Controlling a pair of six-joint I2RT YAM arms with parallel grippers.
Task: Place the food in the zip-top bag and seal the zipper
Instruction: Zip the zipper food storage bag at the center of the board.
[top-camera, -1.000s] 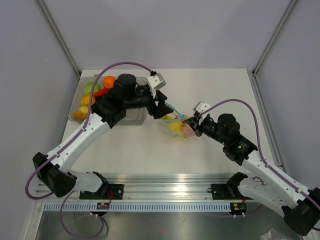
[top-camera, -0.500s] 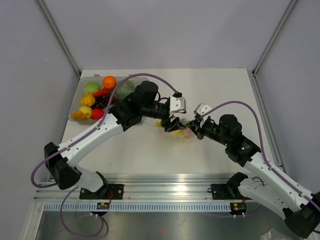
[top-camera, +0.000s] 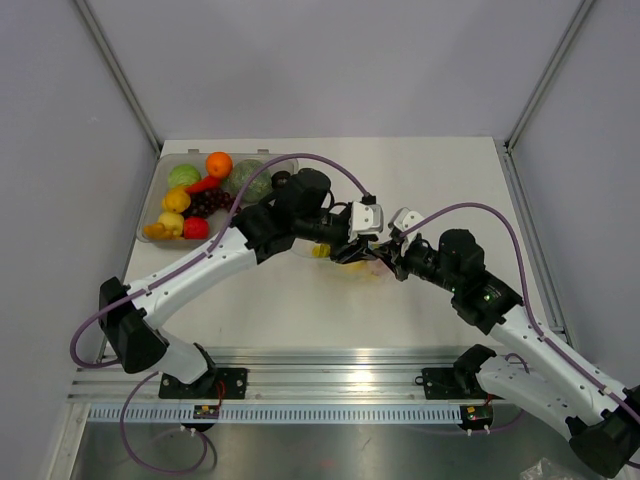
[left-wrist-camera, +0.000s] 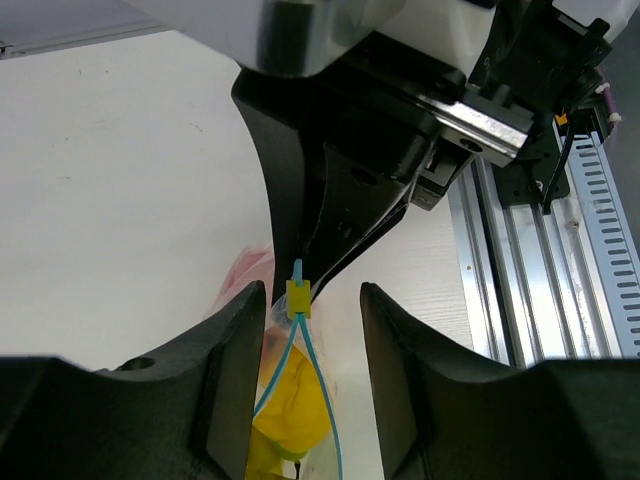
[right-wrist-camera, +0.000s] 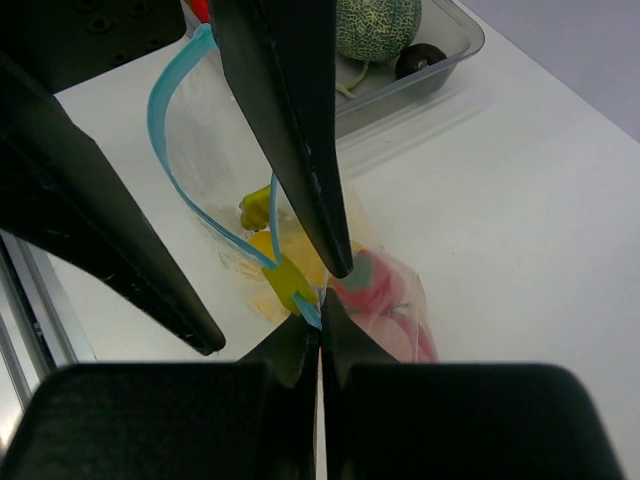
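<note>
1. Left arm has swung off the tray and across to mid-table since a second ago; the tray's contents are now uncovered in the top view.
2. Left gripper now sits at the zip-top bag, close against the right gripper, which has not shifted.
3. Left gripper jaws are apart and straddle the zipper. The left wrist view shows a gap on each side of the yellow slider, so nothing is gripped.
4. Right gripper is clenched on the zipper's end, fingertips pinched together just beside the slider.
5. The bag hangs from the right gripper, well right of the tray.
6. Zipper is not sealed: beyond the slider the two teal strips part into a wide loop, seen best from the right wrist.
7. Inside the bag are a yellow piece and a pink-red piece, the latter at the end furthest from the open loop.
8. The tray holds the rest of the food: an orange, a green melon, dark grapes and several yellow, red and green pieces.
</note>
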